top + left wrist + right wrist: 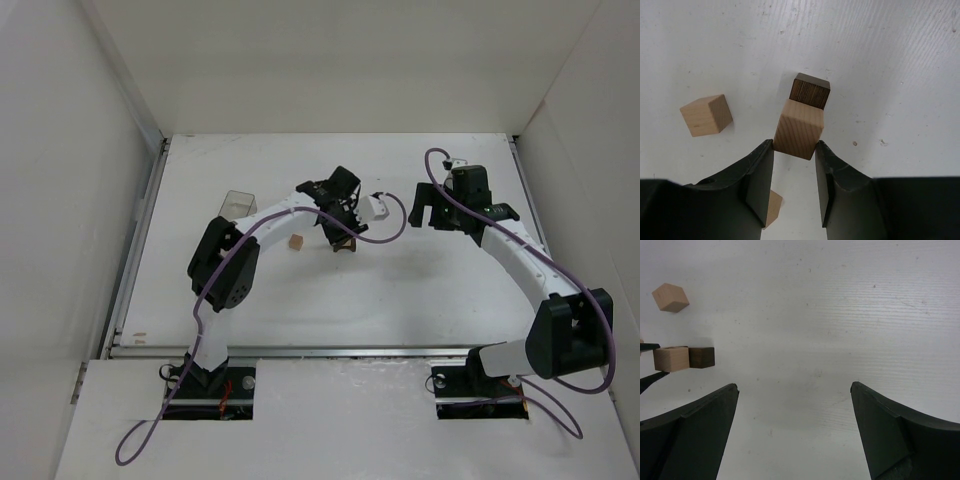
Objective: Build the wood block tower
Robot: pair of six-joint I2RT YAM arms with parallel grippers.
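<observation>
While left gripper (795,146) pinches a cube (799,129) against the dark block (811,91), likely aligning them, right gripper (794,386) hangs spread.

you have bright, even overhead light; the white table (400,290) is nearly washed out in the top view. the tan cube (706,115) casts only a faint, soft shadow. both wrist views are sharp, with wood grain visible.
</observation>
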